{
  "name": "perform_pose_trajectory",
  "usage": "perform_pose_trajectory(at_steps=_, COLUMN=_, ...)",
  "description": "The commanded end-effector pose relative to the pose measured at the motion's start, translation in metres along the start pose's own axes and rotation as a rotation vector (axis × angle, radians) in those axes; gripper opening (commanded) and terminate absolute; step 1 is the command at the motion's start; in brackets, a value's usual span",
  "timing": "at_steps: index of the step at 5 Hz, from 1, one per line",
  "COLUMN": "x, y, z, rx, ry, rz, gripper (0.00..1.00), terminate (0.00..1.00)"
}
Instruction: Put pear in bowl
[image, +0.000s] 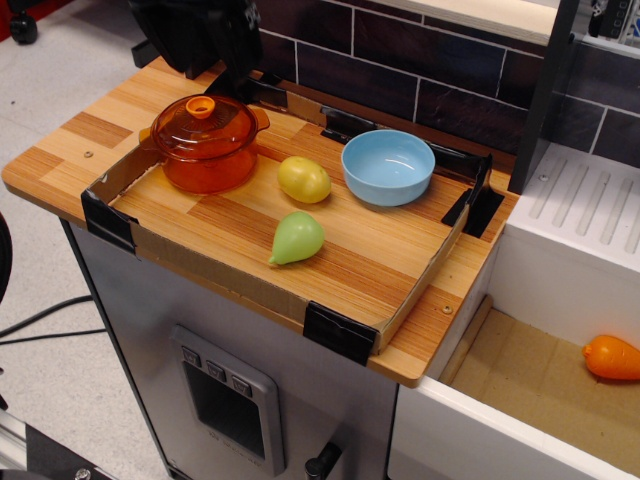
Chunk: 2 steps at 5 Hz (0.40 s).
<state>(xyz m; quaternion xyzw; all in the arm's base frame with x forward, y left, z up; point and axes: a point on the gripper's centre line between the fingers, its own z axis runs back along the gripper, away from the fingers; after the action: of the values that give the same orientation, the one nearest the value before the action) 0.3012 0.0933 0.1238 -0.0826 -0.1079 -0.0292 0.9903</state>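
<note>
The pale green pear (296, 238) lies on its side on the wooden tray (380, 270), its pointed tip toward the front left. The light blue bowl (388, 166) stands empty at the tray's back right, apart from the pear. My gripper (215, 45) is a dark mass at the top left, above and behind the orange pot, far from the pear. Its fingers do not show clearly, so I cannot tell whether it is open or shut.
An orange transparent lidded pot (204, 141) stands at the tray's back left. A rounder yellow fruit (304, 179) sits between pot and bowl, just behind the pear. An orange fruit (611, 357) lies in the sink at the lower right. A dark tiled wall (430, 75) stands behind.
</note>
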Motion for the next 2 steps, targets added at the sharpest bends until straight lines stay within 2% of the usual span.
perform_pose_trajectory(at_steps=1, x=-0.014, y=-0.023, z=-0.027, rx=0.067, ry=0.038, rz=-0.145, gripper=1.00, terminate=0.00)
perform_pose_trajectory(at_steps=2, x=-0.023, y=-0.033, z=-0.047, rx=0.143, ry=0.024, rz=-0.211, gripper=1.00, terminate=0.00)
